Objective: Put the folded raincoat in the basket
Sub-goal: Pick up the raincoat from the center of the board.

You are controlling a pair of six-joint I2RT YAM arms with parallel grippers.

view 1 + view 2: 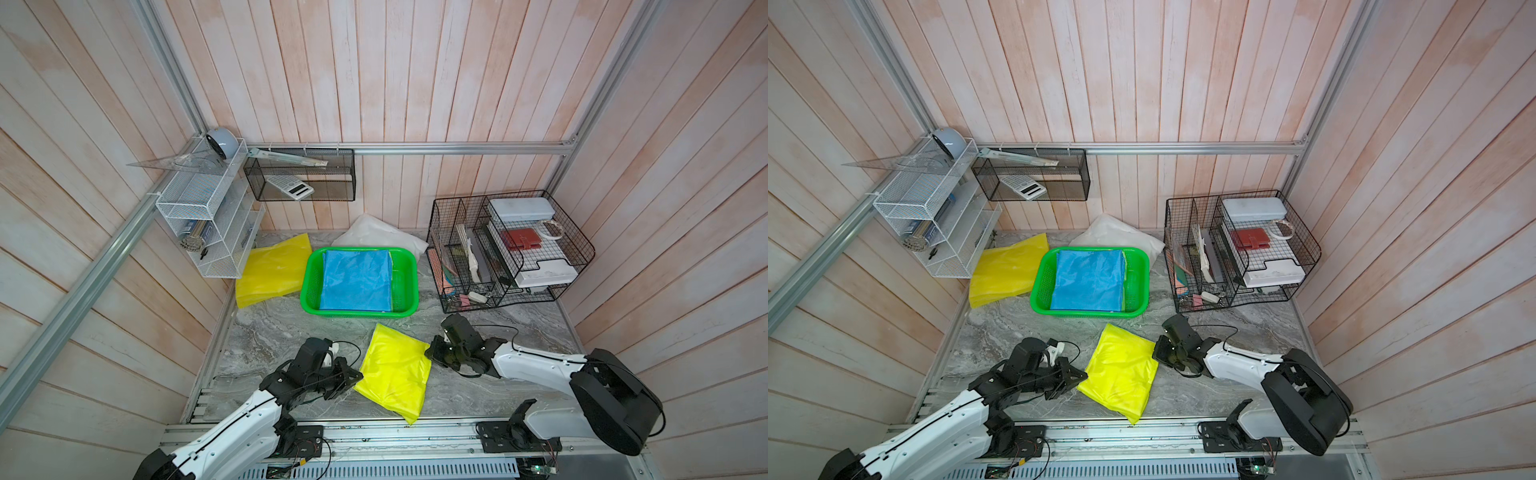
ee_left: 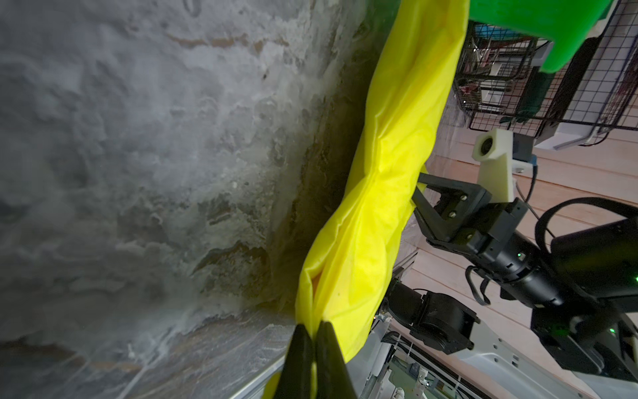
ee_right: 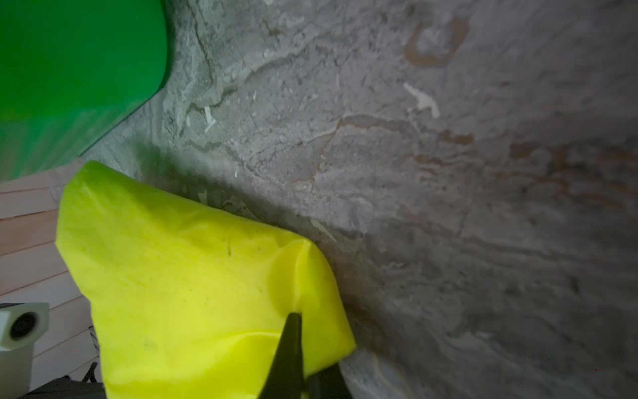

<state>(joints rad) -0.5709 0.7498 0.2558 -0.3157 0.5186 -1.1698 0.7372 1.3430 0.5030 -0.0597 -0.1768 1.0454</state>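
Left wrist view shows the left gripper at the lower middle of the frame. Its two dark fingers are pressed together, with a thin fold of the folded yellow raincoat pinched between them. At the right of the same frame, the right gripper meets the opposite edge of the raincoat.

In the right wrist view, one dark finger lies over the yellow fabric near the lower middle of the frame. The fabric is creased at the tip of this finger. The jaws are closed and they grip this edge of the raincoat.

In both top views the raincoat lies in the lower middle of the frame on the grey marbled table, between the two grippers. One gripper holds its left edge and the other holds its right edge. I cannot tell whether the fabric is lifted from the table.

The green basket stands at the middle of the frame, just above the raincoat and apart from it. A blue folded sheet lies inside the basket. A second yellow raincoat lies on the table to the left of the basket. The black wire organiser stands at the right, close beside the basket.
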